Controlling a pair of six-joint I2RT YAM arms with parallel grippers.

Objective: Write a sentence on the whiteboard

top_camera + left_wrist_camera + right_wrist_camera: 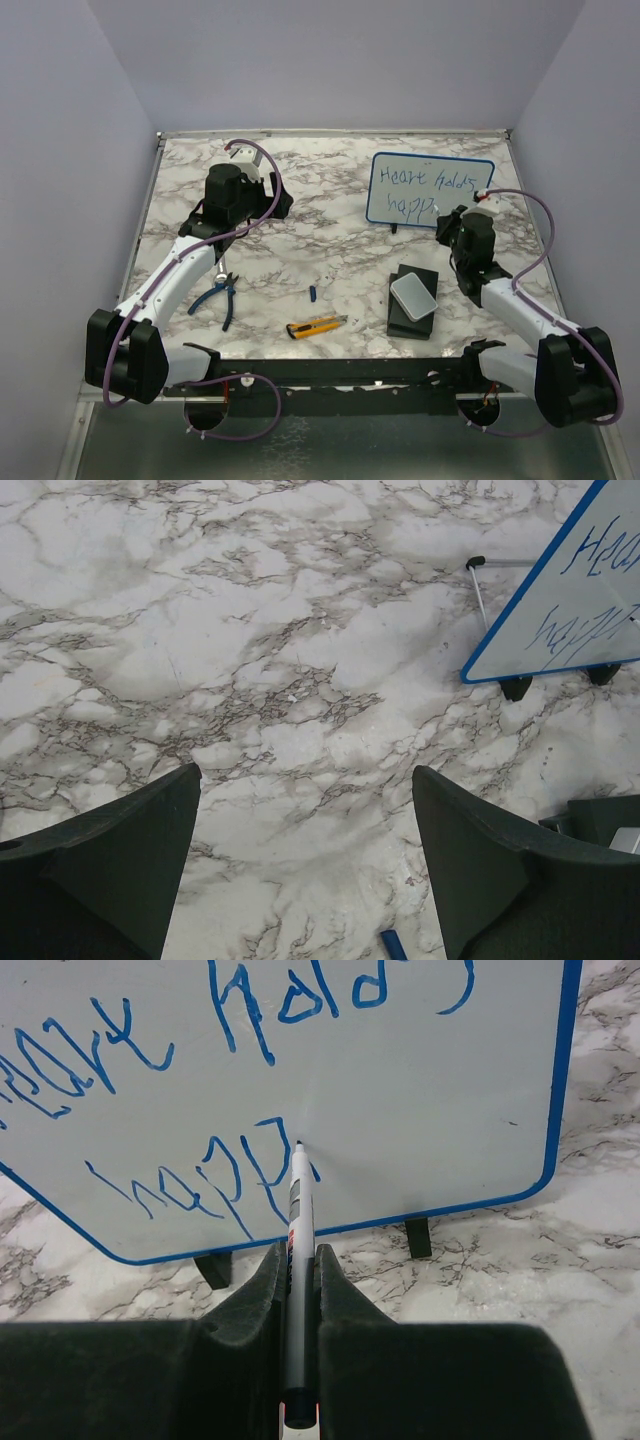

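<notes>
The whiteboard (430, 187) with a blue frame stands on black feet at the back right; it also shows in the right wrist view (400, 1080) and at the upper right of the left wrist view (580, 600). The sentence (240, 1080) is in blue: "Heart holds" above "happ". My right gripper (298, 1260) is shut on a white marker (298, 1220), whose tip touches the board at the end of the second line. My left gripper (305, 870) is open and empty over bare marble left of the board. A blue marker cap (312, 292) lies mid-table.
Blue-handled pliers (222, 295) lie near the left arm. A yellow utility knife (317, 325) lies at the front. A pale grey box (413, 294) rests on a black block (413, 305) in front of the board. Walls enclose the marble table (330, 240).
</notes>
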